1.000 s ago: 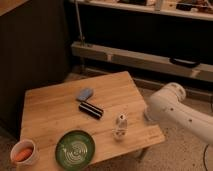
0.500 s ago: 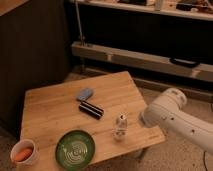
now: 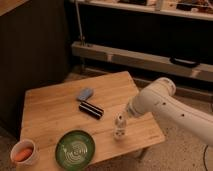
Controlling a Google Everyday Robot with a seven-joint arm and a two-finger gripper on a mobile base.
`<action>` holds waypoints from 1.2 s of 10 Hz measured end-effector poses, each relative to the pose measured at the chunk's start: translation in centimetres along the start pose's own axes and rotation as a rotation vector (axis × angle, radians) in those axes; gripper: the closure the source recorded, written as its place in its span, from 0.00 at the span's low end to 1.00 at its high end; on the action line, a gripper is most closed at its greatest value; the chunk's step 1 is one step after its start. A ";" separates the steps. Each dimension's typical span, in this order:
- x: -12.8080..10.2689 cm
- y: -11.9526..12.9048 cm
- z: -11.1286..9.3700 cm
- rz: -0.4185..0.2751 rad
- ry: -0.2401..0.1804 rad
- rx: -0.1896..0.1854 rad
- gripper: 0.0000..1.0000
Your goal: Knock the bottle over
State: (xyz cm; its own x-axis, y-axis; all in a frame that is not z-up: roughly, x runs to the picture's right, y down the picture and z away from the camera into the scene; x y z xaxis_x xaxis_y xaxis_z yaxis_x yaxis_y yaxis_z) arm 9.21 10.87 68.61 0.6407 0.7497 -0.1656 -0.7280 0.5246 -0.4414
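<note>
The small clear bottle with a pale cap and whitish label stands upright near the right front of the wooden table. My white arm reaches in from the right. Its gripper is at the arm's left end, just above and right of the bottle's top, very close to it or touching it. The arm's bulk hides much of the gripper.
A green plate lies at the table's front, left of the bottle. A black oblong box and a small blue-grey object lie mid-table. A white cup holding something orange sits at the front left corner. Dark shelving stands behind.
My arm has swung left over the table's right edge, bringing the gripper up to the bottle. The bottle still stands upright in the same spot.
</note>
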 end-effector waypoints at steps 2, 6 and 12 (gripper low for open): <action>-0.9 0.7 0.0 0.005 0.100 0.068 0.80; -0.3 -2.5 1.3 0.161 0.392 0.475 0.80; 7.6 -7.7 1.0 0.456 0.380 0.442 0.80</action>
State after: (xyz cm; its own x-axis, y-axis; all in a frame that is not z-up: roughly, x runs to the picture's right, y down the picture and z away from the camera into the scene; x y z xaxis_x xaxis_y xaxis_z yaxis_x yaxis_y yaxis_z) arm 19.43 12.94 71.62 0.2334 0.7826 -0.5771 -0.9210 0.3683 0.1269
